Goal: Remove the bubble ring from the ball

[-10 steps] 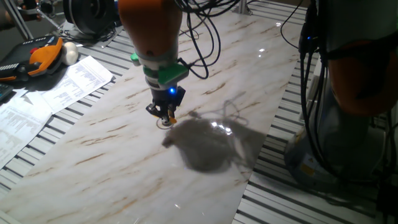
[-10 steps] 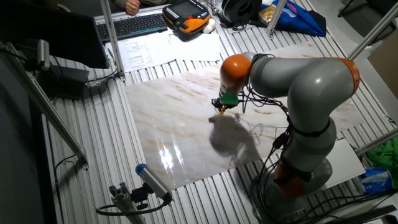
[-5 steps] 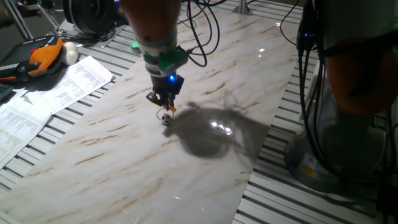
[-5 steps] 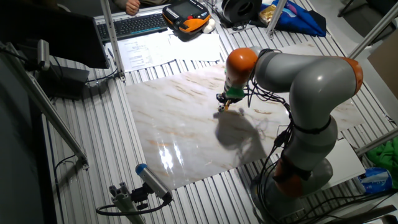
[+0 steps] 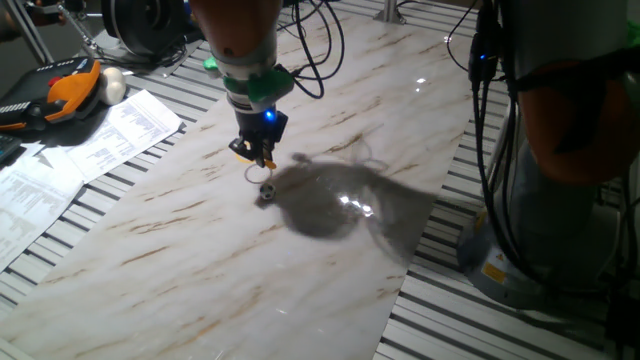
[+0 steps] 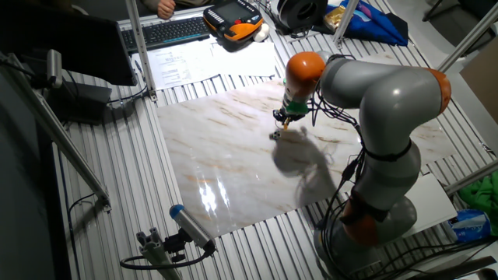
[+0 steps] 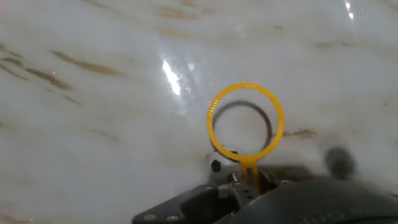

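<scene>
The gripper (image 5: 258, 153) was clamped on the short handle of the yellow bubble ring (image 7: 245, 129), whose loop hung clear above the marble tabletop (image 5: 330, 260) with nothing inside it. The tiny black-and-white ball (image 5: 267, 191) sat on the marble just below the ring, apart from it.
</scene>
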Motion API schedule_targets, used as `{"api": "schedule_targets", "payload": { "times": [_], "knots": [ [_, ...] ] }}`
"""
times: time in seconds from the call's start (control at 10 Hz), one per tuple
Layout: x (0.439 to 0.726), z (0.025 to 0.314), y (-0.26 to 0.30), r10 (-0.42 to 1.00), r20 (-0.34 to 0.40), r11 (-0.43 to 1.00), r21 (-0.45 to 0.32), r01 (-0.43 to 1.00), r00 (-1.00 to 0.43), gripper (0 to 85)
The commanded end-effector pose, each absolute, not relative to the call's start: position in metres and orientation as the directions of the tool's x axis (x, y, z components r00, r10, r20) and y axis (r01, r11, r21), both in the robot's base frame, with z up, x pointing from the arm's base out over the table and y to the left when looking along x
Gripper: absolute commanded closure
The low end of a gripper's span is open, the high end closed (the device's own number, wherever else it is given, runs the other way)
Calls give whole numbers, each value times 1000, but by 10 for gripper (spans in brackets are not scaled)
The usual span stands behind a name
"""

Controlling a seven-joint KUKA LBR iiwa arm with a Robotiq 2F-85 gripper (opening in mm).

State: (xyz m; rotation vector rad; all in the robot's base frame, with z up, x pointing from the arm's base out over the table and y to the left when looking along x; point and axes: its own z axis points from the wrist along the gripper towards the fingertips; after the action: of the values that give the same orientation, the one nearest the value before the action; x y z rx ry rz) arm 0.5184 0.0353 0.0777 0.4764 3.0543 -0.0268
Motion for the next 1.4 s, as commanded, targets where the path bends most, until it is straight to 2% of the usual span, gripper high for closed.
{"api": "schedule_targets", "payload": {
  "times": [0.0, 0.5, 1.2, 1.3],
  "knots": [
    [524, 76, 36, 303, -50, 953, -10, 304, -952, 850],
    [551, 72, 31, 304, -40, 953, -11, 304, -952, 850],
    [553, 55, 30, 320, -52, 946, -29, 322, -946, 850],
    [552, 53, 29, 327, -54, 944, -28, 329, -943, 680]
  ]
}}
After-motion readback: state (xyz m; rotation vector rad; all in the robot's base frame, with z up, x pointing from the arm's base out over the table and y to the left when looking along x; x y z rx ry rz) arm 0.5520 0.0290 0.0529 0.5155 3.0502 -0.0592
